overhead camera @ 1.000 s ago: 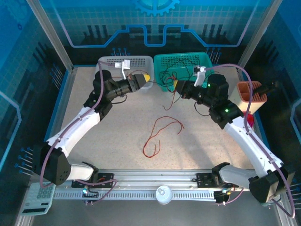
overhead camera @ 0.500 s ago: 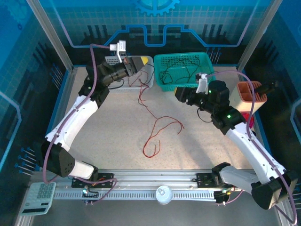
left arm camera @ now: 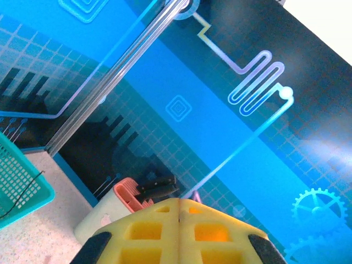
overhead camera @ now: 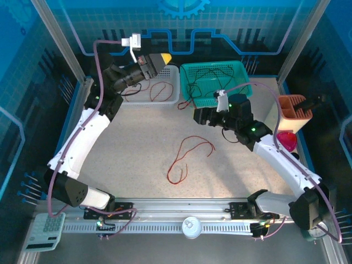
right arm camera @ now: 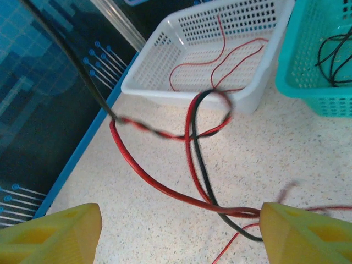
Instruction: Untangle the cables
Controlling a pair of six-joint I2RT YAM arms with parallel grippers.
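Observation:
My left gripper (overhead camera: 164, 57) is raised above the white basket (overhead camera: 171, 97), and its yellow fingertips (left arm camera: 179, 208) are pressed shut with a black cable held between them. A red cable (overhead camera: 159, 91) lies curled inside that basket. My right gripper (overhead camera: 193, 116) hangs over the table just in front of the teal basket (overhead camera: 237, 67). It is open, with its fingers (right arm camera: 55, 234) wide apart. A red and a black cable (right arm camera: 193, 144), twisted together, hang across the gap and touch the right-hand finger. Another red cable (overhead camera: 187, 157) loops on the table. Black cables (overhead camera: 212, 77) fill the teal basket.
An orange holder (overhead camera: 294, 110) with dark tools stands at the right edge, and a red object (overhead camera: 286, 140) lies below it. A calculator (overhead camera: 47, 225) sits outside the near left corner. Blue panels wall in the back and sides.
My left arm has lifted up and back, and the red and black cable that trailed from it still hangs from it. My right gripper has opened wide and moved lower.

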